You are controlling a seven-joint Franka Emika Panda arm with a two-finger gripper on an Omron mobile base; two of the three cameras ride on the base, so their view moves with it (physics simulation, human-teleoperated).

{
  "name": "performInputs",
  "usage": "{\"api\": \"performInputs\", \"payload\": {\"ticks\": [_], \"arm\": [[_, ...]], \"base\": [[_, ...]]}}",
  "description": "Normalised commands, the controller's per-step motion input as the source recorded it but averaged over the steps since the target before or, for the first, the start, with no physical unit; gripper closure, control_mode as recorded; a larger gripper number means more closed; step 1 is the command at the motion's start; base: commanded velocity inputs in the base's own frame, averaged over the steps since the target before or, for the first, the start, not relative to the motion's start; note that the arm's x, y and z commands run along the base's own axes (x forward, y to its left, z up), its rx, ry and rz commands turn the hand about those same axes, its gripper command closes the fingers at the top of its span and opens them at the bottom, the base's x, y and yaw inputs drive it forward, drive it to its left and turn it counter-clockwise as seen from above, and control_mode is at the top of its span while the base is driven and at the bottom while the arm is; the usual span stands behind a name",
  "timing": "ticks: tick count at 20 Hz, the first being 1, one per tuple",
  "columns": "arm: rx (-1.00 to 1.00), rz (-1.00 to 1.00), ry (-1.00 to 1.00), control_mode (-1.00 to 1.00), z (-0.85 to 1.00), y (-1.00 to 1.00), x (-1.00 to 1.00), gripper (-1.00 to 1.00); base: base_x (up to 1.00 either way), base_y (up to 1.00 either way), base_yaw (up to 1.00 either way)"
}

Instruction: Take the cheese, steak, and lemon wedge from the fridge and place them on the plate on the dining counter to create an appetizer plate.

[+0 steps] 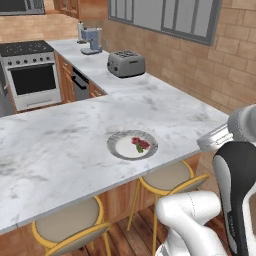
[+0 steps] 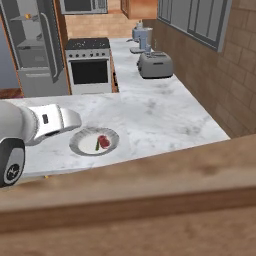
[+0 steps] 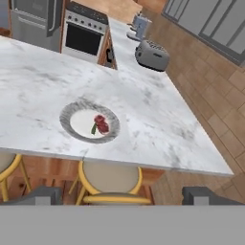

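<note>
We see the plate (image 3: 89, 121) on the dining counter (image 3: 143, 119), near the stool-side edge, presumably so the arm can reach it from this side. On it lie the steak (image 3: 101, 123) and, touching its side, the lemon wedge (image 3: 93, 129). We cannot make out any cheese on the plate, so we judge one item is still to fetch.

The gripper (image 3: 122, 195) hangs back from the counter edge, above the stools (image 3: 110, 181); its tips stand spread wide with nothing between them, consistent with a finished drop-off.

The right base view adds the fridge (image 2: 32, 47), door open, shelves visible, with a small orange object on the top shelf that is too small to identify. The left base view shows the stove (image 1: 31, 72) and toaster (image 1: 126, 63) instead.
</note>
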Motion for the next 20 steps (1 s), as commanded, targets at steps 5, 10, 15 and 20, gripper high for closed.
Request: {"api": "performInputs", "payload": {"ticks": [5,10,15,20], "arm": [[0.01,0.0,0.0,-1.0,0.0,0.0,-0.08,-1.0],[0.0,0.0,0.0,1.0,0.0,0.0,0.06,-1.0],[0.0,0.0,0.0,1.0,0.0,0.0,0.0,-1.0],[0.0,0.0,0.0,1.0,0.0,0.0,0.0,-1.0]], "base": [[0.0,0.0,0.0],[0.0,0.0,0.0],[-0.26,0.0,0.0],[-0.51,0.45,0.0]]}}
